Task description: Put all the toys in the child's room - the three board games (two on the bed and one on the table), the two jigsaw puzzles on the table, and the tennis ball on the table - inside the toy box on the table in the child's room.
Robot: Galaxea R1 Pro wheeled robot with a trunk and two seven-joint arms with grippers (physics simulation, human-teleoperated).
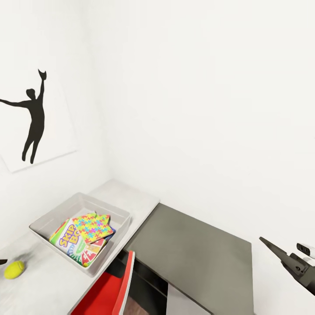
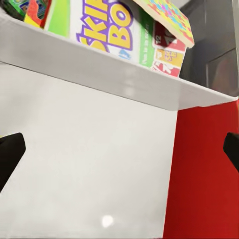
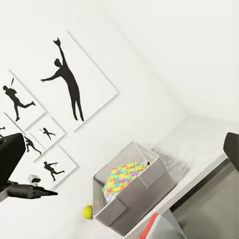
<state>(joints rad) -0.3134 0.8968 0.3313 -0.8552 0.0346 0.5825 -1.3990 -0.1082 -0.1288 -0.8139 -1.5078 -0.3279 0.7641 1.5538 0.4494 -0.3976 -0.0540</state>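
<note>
The grey toy box (image 1: pixel 47 221) stands on the pale table (image 1: pixel 129 195) by the wall. Inside lie the SKIP-BO board game (image 1: pixel 69 240) and a colourful jigsaw puzzle (image 1: pixel 92 226) on top of it. The tennis ball (image 1: pixel 14 269) rests on the table just outside the box. My left gripper (image 2: pixel 119 152) is open over bare table top, close to the toy box wall (image 2: pixel 99 69), with SKIP-BO (image 2: pixel 104 30) and the puzzle (image 2: pixel 169 15) beyond. My right gripper (image 3: pixel 119 149) hangs open in the air, far from the toy box (image 3: pixel 149 191) and ball (image 3: pixel 88 211).
A red chair (image 1: pixel 109 288) is tucked under the table's edge. A lower dark cabinet (image 1: pixel 197 253) adjoins the table on the right, with my right gripper (image 1: pixel 280 256) beyond it. Silhouette posters (image 1: pixel 33 118) hang on the left wall.
</note>
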